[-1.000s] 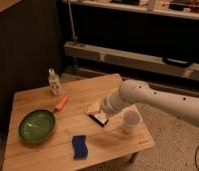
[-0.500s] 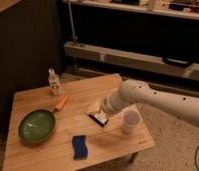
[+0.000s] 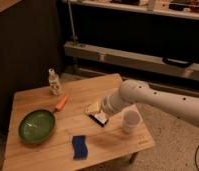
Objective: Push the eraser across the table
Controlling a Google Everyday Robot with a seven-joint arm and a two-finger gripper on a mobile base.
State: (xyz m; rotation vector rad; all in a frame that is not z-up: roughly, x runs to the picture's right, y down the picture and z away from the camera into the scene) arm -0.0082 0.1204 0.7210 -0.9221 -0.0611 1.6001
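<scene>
On table [image 3: 135, 144]: bottle [image 3: 54, 82] far left; carrot-shaped piece [image 3: 61, 102] before it; bowl [image 3: 37, 125] near left; block [image 3: 80, 146] right of bowl, near front edge; eraser [image 3: 99, 120] centre; gripper [image 3: 93, 108] just behind eraser; cup [image 3: 131, 121] right of eraser.

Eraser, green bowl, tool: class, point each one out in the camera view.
eraser [image 3: 99, 120]: camera view, on its dark lower end.
green bowl [image 3: 37, 125]: camera view, on its bare inside.
tool [image 3: 95, 111]: camera view, on its tip, right by the eraser.
</scene>
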